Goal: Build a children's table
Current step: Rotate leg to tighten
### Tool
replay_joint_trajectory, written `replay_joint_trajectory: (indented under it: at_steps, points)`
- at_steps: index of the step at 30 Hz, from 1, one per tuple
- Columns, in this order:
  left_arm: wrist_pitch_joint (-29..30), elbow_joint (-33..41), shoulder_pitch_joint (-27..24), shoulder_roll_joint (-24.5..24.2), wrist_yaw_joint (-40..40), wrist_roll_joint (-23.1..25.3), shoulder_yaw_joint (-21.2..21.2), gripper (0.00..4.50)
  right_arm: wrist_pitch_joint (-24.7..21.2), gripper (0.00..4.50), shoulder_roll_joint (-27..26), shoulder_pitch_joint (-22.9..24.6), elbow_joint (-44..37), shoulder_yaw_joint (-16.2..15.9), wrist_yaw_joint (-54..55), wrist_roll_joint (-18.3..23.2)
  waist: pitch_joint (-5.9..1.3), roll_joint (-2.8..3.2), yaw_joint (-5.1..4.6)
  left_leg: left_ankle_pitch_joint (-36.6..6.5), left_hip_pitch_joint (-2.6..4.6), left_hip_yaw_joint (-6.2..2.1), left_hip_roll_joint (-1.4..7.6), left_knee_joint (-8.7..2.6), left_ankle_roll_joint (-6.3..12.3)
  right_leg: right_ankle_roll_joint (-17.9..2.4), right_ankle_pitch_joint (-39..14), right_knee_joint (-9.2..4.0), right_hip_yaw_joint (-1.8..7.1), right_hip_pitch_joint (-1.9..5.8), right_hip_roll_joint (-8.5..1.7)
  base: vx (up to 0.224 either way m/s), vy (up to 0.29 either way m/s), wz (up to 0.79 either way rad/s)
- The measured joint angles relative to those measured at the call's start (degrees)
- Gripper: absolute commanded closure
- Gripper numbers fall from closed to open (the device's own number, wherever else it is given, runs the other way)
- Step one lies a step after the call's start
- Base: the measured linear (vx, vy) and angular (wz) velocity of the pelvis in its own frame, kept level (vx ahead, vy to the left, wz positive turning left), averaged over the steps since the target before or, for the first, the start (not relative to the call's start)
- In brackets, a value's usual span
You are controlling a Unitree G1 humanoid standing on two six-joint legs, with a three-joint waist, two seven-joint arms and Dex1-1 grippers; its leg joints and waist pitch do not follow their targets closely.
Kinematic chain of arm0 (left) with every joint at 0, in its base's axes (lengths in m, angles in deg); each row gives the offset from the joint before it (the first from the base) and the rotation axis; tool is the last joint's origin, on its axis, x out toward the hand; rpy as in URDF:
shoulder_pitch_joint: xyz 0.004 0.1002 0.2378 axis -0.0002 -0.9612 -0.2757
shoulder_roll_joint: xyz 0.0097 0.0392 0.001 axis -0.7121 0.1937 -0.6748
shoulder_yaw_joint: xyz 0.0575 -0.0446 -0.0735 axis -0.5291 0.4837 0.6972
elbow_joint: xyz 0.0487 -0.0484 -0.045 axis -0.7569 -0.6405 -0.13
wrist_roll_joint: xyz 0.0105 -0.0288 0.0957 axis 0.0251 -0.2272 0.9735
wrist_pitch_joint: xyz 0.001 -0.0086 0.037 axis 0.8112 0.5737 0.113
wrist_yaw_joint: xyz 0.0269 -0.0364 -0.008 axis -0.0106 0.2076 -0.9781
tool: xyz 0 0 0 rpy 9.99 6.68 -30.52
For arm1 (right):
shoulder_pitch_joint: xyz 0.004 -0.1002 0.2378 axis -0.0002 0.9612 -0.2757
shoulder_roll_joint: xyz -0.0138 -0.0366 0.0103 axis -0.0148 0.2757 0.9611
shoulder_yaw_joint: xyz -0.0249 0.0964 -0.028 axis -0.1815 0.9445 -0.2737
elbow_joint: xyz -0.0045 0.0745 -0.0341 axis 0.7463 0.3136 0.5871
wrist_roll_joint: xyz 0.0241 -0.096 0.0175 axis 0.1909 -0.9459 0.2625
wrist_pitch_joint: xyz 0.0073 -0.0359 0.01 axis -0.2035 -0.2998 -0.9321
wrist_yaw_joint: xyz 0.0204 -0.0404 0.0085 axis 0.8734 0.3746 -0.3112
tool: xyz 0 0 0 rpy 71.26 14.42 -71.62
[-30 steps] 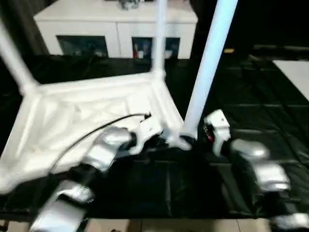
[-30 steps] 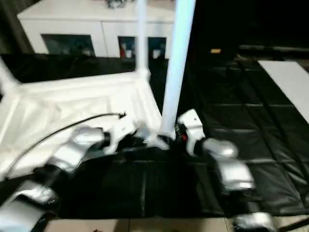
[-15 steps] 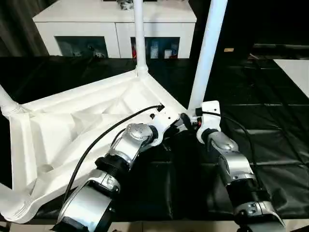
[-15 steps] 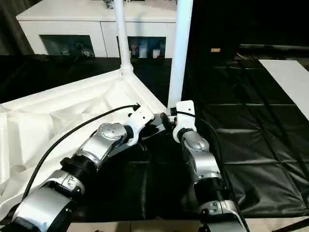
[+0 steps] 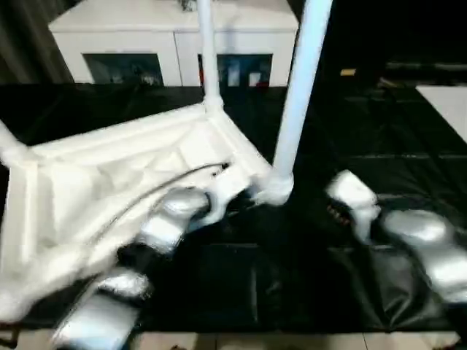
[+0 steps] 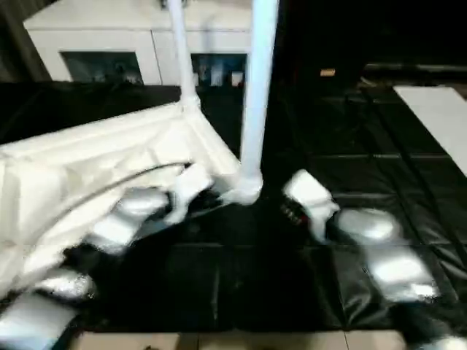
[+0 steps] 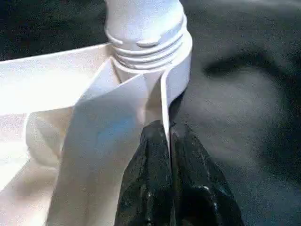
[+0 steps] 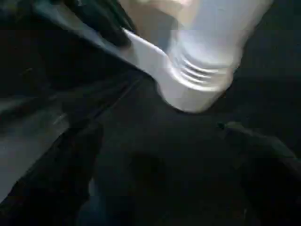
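Observation:
The children's table lies upside down on the black mat, its white ribbed underside (image 5: 124, 175) facing up. One leg (image 5: 299, 95) stands in the near right corner socket (image 7: 146, 42). A second leg (image 5: 206, 58) rises from the far corner, and a third (image 5: 9, 146) at the left. My left gripper (image 7: 168, 136) is shut on the thin rim of the tabletop just beside that near socket. My right gripper (image 8: 169, 150) hangs to the right of the near leg, apart from it. Its fingers (image 8: 75, 155) are spread wide with nothing between them.
A white cabinet (image 5: 175, 36) stands behind the mat. A flat white board (image 5: 445, 102) lies at the far right. The black mat (image 5: 292, 284) runs to the near edge, where light floor shows.
My right gripper has come off the base of the near leg, moved right and opened wider. The left gripper keeps its hold on the rim. The table has shifted.

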Motion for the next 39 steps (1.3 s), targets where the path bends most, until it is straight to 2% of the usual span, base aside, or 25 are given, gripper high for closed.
replay_joint_trajectory:
  at_steps: [2, 4, 7, 10, 12, 13, 16, 19, 22, 24, 27, 28, 32, 39]
  points:
    - [-0.3, 2.6, -1.5, -2.0, 6.4, -1.9, -0.8, 4.50, 0.1, 0.09, 0.0, 0.0, -0.1, 0.3, -1.8, 0.4, 0.02, -0.03, 0.28, 0.0, 0.05, 0.02, 0.01, 0.00, -0.01, 0.0, 0.0, 0.00, -0.07, -0.02, -0.05, 0.000, 0.000, 0.00]
    - [-0.1, 4.8, -2.5, -2.5, 10.2, -2.9, -2.1, 4.50, 0.1, 0.09, -0.9, -0.2, -0.3, -0.2, -2.7, 1.1, 0.05, -0.08, 1.28, 0.0, 0.01, 0.16, 0.00, 0.05, 0.00, 0.0, 0.0, 0.00, -0.05, 0.02, -0.18, 0.000, 0.000, 0.00]
    - [0.2, 5.9, -2.7, -2.8, 12.7, -3.2, -3.1, 4.50, 0.1, 0.09, -1.6, -0.8, -1.3, -0.8, -4.0, 2.4, 0.09, -0.14, 2.18, 0.0, 0.01, 0.66, 0.01, 0.08, 0.06, 0.0, 0.0, 0.01, 0.07, 0.02, -0.39, 0.000, 0.000, 0.00]
    - [0.8, 6.6, -2.7, -2.9, 13.0, -3.2, -3.3, 4.50, 0.1, 0.09, -1.6, -0.9, -1.7, -1.5, -5.6, 2.8, 0.18, -0.30, 2.35, 0.1, 0.02, 0.82, 0.00, 0.10, 0.12, 0.0, 0.0, 0.02, 0.09, 0.02, -0.48, 0.000, 0.000, 0.00]
    - [0.9, 6.7, -2.7, -3.0, 13.2, -3.2, -3.3, 4.50, 0.1, 0.09, -1.6, -0.9, -1.7, -2.3, -6.6, 2.8, 0.19, -0.32, 2.39, 0.1, 0.02, 0.82, 0.01, 0.10, 0.12, 0.0, 0.0, 0.02, 0.07, 0.00, -0.48, 0.000, 0.000, 0.00]
    - [1.0, 6.8, -2.7, -3.0, 13.3, -3.2, -3.3, 4.50, 0.1, 0.37, -1.6, -0.9, -1.6, -2.8, -7.2, 2.7, 0.19, -0.32, 2.44, 0.1, 0.01, 0.82, 0.02, 0.10, 0.12, 0.0, 0.0, 0.04, 0.06, -0.01, -0.47, 0.000, 0.000, 0.00]
    - [1.3, 7.4, -3.0, -3.2, 13.6, -3.3, -3.3, 4.50, 0.1, 0.51, -1.6, -1.4, -0.6, -3.3, -7.2, 2.4, 0.20, -0.32, 2.49, 0.1, 0.00, 0.83, 0.04, 0.10, 0.13, 0.0, 0.0, 0.04, 0.05, -0.04, -0.47, 0.000, 0.000, 0.00]
    - [1.5, 7.7, -3.0, -3.3, 13.6, -3.3, -3.3, 4.50, 0.1, 0.89, -2.0, -2.2, 0.7, -3.3, -7.0, 2.3, 0.22, -0.36, 2.51, 0.1, -0.02, 0.83, 0.04, 0.10, 0.14, 0.0, 0.0, 0.04, 0.04, -0.04, -0.47, 0.000, 0.000, 0.00]
    - [1.7, 7.7, -3.0, -3.3, 13.6, -3.3, -3.3, 4.50, 0.1, 0.98, -2.7, -2.9, 1.1, -3.3, -7.0, 2.4, 0.22, -0.37, 2.49, 0.1, -0.02, 0.84, 0.04, 0.10, 0.20, 0.0, 0.0, 0.05, 0.05, -0.05, -0.47, 0.000, 0.000, 0.00]
    - [1.8, 7.7, -3.0, -3.3, 13.6, -3.4, -3.3, 4.50, 0.1, 1.29, -2.8, -3.2, 1.1, -3.3, -7.0, 2.5, 0.22, -0.38, 2.53, 0.1, -0.01, 0.84, 0.04, 0.10, 0.21, 0.0, 0.0, 0.06, 0.04, -0.05, -0.47, 0.000, 0.000, 0.00]
    - [1.9, 7.7, -3.0, -3.3, 13.7, -3.4, -3.3, 4.50, 0.1, 1.48, -3.1, -3.2, 1.3, -3.3, -7.0, 2.5, 0.22, -0.38, 2.54, 0.1, -0.02, 0.85, 0.04, 0.10, 0.23, 0.0, 0.0, 0.06, 0.05, -0.05, -0.47, 0.000, 0.000, 0.00]
    - [1.9, 7.7, -3.0, -3.3, 13.7, -3.4, -3.3, 4.50, 0.1, 1.73, -3.1, -3.2, 1.4, -3.3, -7.0, 2.5, 0.22, -0.39, 2.53, 0.1, -0.02, 0.85, 0.04, 0.10, 0.24, 0.0, 0.0, 0.06, 0.05, -0.05, -0.47, 0.000, 0.000, 0.00]
    - [2.2, 7.8, -3.2, -3.9, 13.8, -3.4, -3.2, 4.50, 0.1, 1.93, -5.2, -3.2, 2.7, -2.8, -5.7, 2.5, 0.17, -0.46, 2.47, 0.1, 0.03, 0.85, 0.05, 0.10, 0.23, 0.0, 0.0, 0.12, 0.05, -0.04, -0.46, 0.000, 0.000, 0.00]
    - [3.2, 7.4, -3.2, -3.5, 10.8, -2.4, -2.9, 4.50, 1.1, 2.23, -8.9, -3.2, 4.7, -2.3, -0.7, 2.2, -0.02, -0.79, 1.25, 0.1, 0.24, 0.83, 0.04, 0.13, 0.21, -0.1, 0.1, 0.16, 0.05, 0.16, -0.46, 0.000, 0.000, 0.00]
